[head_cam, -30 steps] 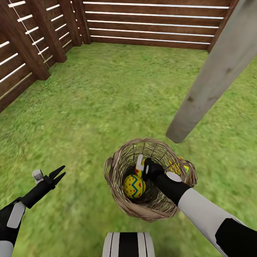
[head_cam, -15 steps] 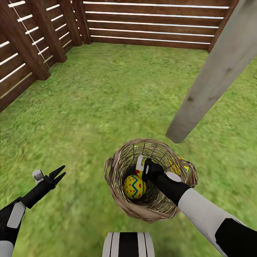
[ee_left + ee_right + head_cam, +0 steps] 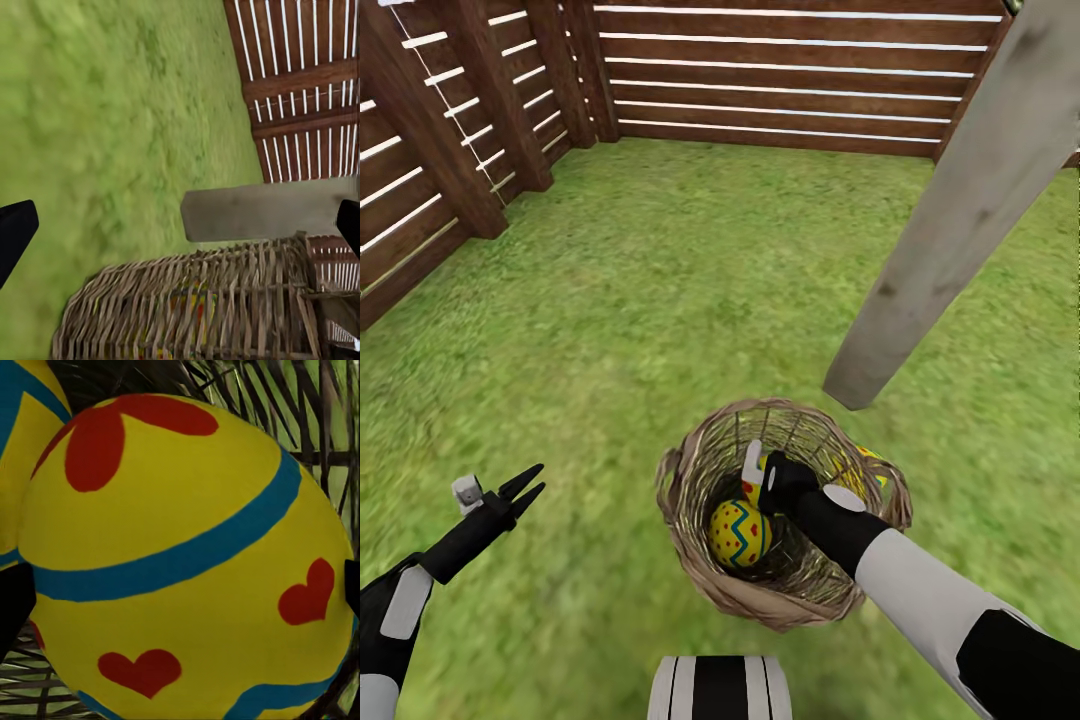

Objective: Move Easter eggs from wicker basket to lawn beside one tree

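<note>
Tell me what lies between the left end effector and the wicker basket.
Bare grass. In the head view, only lawn separates the left end effector from the wicker basket. The left wrist view agrees: grass up to the basket's woven wall.

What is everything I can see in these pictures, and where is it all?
Easter eggs: at least two, yellow with red marks and blue bands; one lies in the basket, another sits between the right gripper's fingers.
Wicker basket: one, tan-brown, on the grass in front of the robot.
Tree trunk: one, pale grey-beige, just beyond the basket.
Lawn: mottled green, all around.
Fence: dark brown slats, along the far and left sides.
Left gripper: black, open, over the grass left of the basket.
Right gripper: black and white, reaching down inside the basket; whether it grips the egg is unclear.
</note>
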Robot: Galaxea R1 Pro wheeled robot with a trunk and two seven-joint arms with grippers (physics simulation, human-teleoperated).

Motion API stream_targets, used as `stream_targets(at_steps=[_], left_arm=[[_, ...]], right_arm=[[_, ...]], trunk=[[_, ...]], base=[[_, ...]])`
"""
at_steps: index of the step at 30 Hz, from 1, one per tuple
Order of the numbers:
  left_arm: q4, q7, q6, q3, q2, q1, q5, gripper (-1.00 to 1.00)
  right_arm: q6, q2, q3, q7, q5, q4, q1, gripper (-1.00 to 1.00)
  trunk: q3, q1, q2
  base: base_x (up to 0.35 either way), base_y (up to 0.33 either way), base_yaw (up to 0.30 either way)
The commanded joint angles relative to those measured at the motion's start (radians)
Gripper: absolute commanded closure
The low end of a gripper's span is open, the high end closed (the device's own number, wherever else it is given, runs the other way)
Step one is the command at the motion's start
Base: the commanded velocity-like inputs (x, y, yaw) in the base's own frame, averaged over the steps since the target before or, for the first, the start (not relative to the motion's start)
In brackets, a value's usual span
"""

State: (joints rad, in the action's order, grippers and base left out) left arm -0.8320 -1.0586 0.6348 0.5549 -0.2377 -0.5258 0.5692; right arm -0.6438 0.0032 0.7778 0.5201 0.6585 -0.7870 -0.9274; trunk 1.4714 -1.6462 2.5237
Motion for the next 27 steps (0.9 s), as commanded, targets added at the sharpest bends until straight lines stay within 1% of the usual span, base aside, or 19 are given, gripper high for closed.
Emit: stream_targets(at_steps=[1,6,9,13,16,19,24,25,27], left_arm=[[0.000,-0.001,0.008,0.000,0.000,0.000,0.003,-1.00],[-0.001,0.000,0.011,-0.001,-0.001,0.000,0.003,-1.00],[-0.001,0.002,0.013,-0.001,-0.002,0.000,0.001,-1.00],[-0.003,0.003,0.017,-0.002,-0.002,0.000,0.000,-1.00],[-0.003,0.003,0.019,-0.001,-0.002,0.000,0.001,-1.00],[-0.001,0.003,0.019,-0.002,-0.002,0.000,0.001,-1.00],[-0.001,0.003,0.020,-0.003,-0.002,0.000,0.000,-1.00],[-0.001,0.004,0.020,-0.003,-0.002,0.000,-0.001,-1.00],[-0.001,0.005,0.020,-0.003,-0.002,0.000,-0.002,-1.00]], right_arm=[[-0.002,0.000,0.001,0.009,0.012,-0.002,-0.001,1.00],[-0.004,0.000,0.004,0.015,0.012,-0.002,-0.001,1.00],[-0.004,0.000,0.004,0.050,0.013,-0.003,-0.001,1.00],[-0.004,0.000,0.004,0.056,0.012,-0.004,-0.001,1.00],[-0.007,0.000,0.004,0.057,0.012,-0.007,-0.001,1.00],[-0.052,0.000,0.004,0.057,0.009,-0.015,-0.001,1.00],[-0.059,0.000,0.003,0.059,0.009,-0.021,-0.001,1.00],[-0.065,-0.002,0.003,0.084,0.010,-0.033,-0.001,1.00],[-0.069,-0.006,0.000,0.171,0.010,-0.078,-0.001,1.00]], trunk=[[-0.003,0.001,0.000],[-0.023,0.003,-0.001],[-0.034,0.004,-0.002],[-0.050,0.006,-0.003],[-0.061,0.007,-0.004],[-0.073,0.009,-0.004],[-0.092,0.011,-0.005],[-0.096,0.011,-0.006],[-0.104,0.012,-0.006]], base=[[0.000,0.000,0.000],[0.000,0.000,0.000],[0.000,0.000,0.000],[-0.002,0.000,0.000],[-0.148,0.000,0.000],[-0.010,0.000,0.000],[-0.103,0.000,0.000],[-0.138,0.000,0.000],[-0.285,0.000,0.000]])
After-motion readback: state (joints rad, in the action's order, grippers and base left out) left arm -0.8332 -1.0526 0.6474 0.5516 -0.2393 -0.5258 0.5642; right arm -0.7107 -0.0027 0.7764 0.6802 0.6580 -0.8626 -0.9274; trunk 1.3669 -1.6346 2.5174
